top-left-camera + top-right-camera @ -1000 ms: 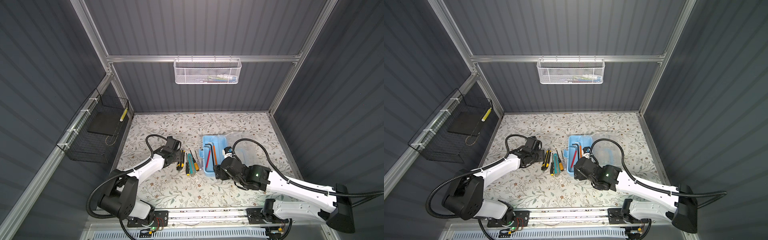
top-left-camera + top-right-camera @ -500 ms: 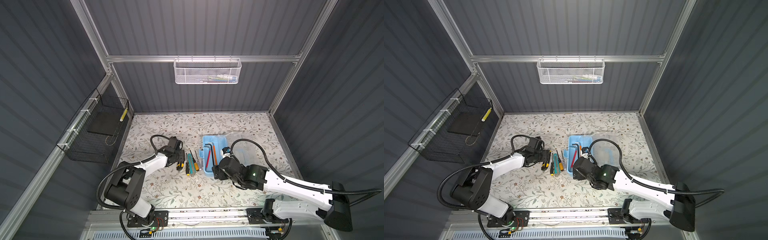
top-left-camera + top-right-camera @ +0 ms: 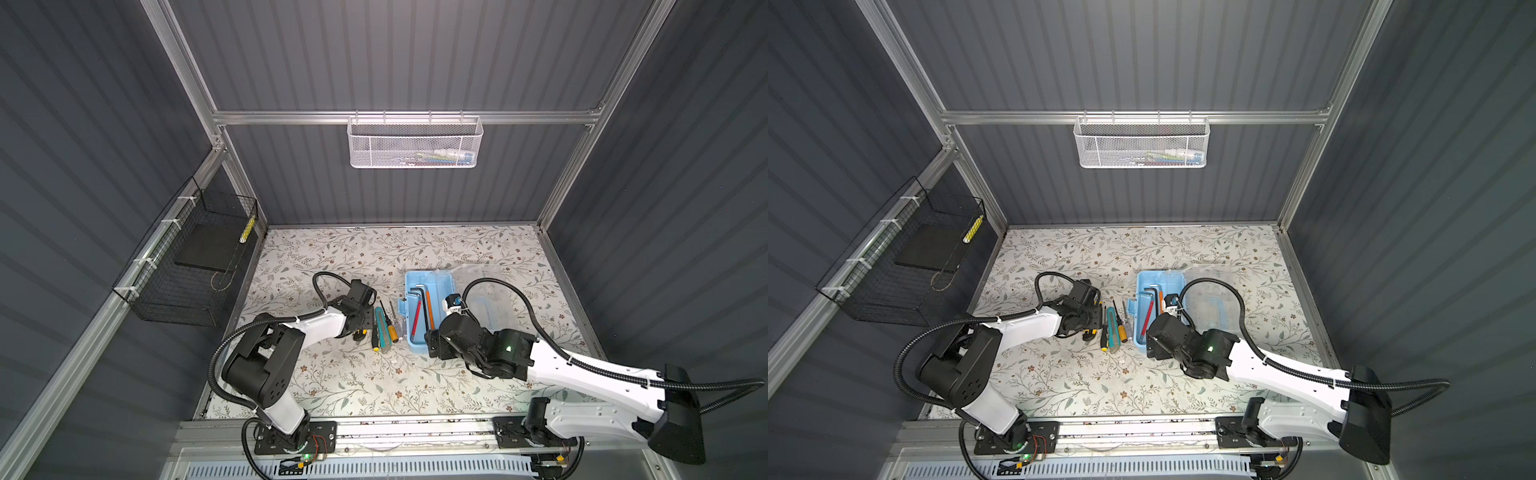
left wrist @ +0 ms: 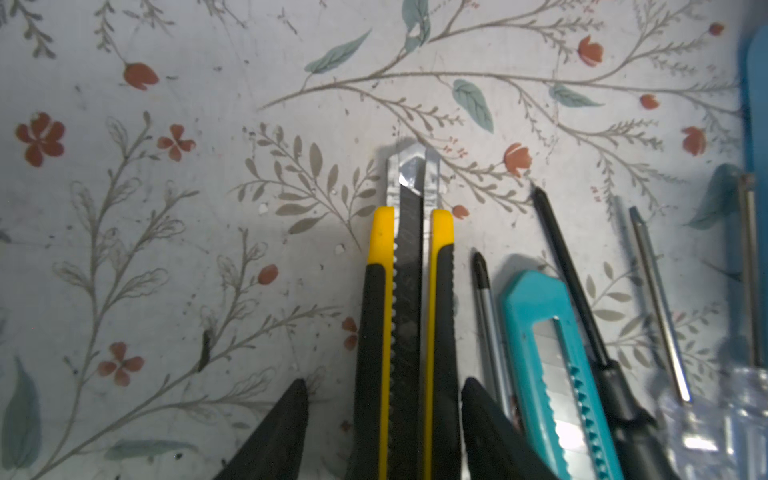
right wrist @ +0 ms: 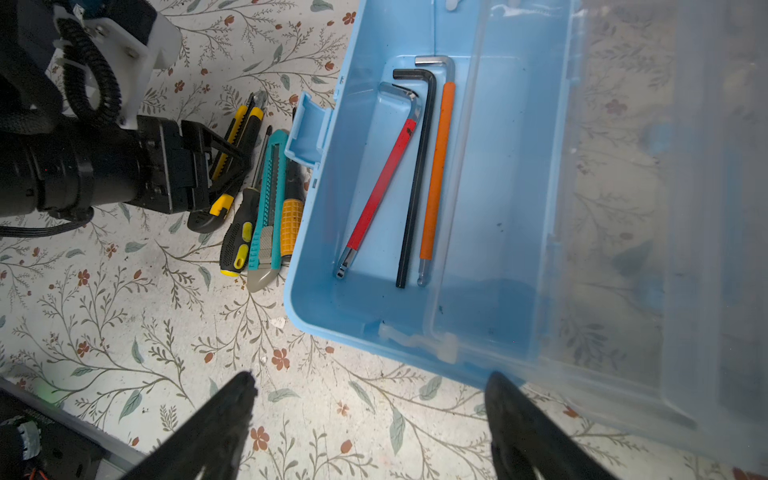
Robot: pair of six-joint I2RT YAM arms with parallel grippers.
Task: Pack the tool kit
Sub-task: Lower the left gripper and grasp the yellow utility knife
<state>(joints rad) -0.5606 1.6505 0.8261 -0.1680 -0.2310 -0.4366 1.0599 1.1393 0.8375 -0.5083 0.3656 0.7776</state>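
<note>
The light-blue tool kit box lies open, its clear lid folded out to the right. Red, black and orange hex keys lie inside. Left of the box sit a teal utility knife, screwdrivers and a yellow-black knife. My left gripper is open and straddles the yellow-black knife, with a gap showing beside it. My right gripper hangs open over the mat at the box's near end, holding nothing.
A white mesh basket hangs on the back wall and a black wire basket on the left wall. The arms' mounting rail runs along the front edge. A clear-handled screwdriver lies against the box's latch side.
My left gripper has moved a little toward the tools and come down around the yellow-black knife, its jaws narrowing. The right arm has barely shifted.
</note>
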